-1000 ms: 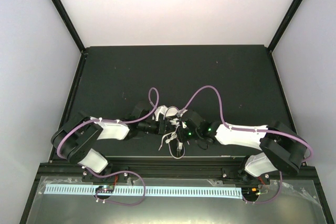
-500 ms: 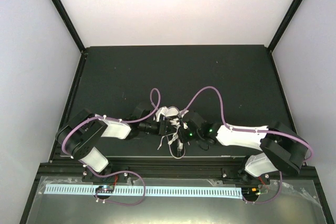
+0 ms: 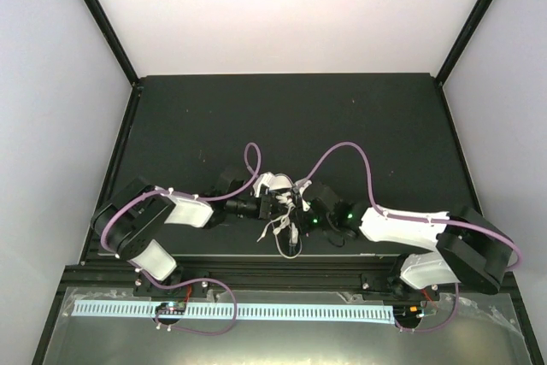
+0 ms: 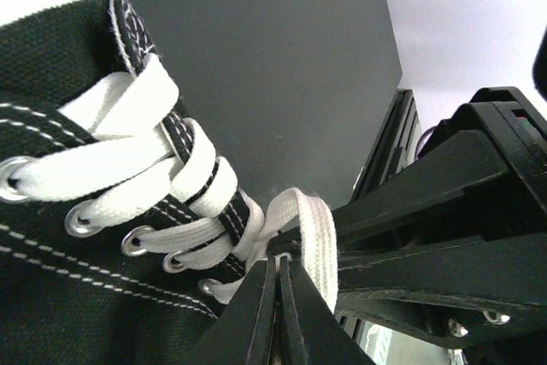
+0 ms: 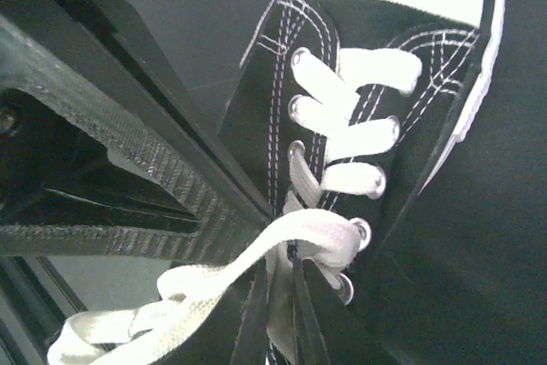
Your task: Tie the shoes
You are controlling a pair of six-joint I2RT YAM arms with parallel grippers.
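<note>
The sneaker (image 3: 275, 184) is laid close to the near edge of the counter (image 3: 256, 117), midway across, between the two end effectors. Its laces (image 4: 128, 160) are met from both sides: the left end effector (image 4: 280, 261) is clenched with a lace touching its tips, but a grip cannot be confirmed, and the right end effector (image 5: 280, 275) is closed on a strand beside the eyelets. Bare counter is seen beyond the toe and at both sides, while the near edge is just beside the loose lace ends.

Coarse, matt weave on the small black canvas sneaker (image 4: 51, 314); flat white cloth laces (image 4: 128, 168); shiny metal eyelets (image 4: 79, 220) beside them; smooth white rubber sole rim (image 5: 489, 57); smooth matt dark counter (image 4: 282, 57) beneath the sneaker.
</note>
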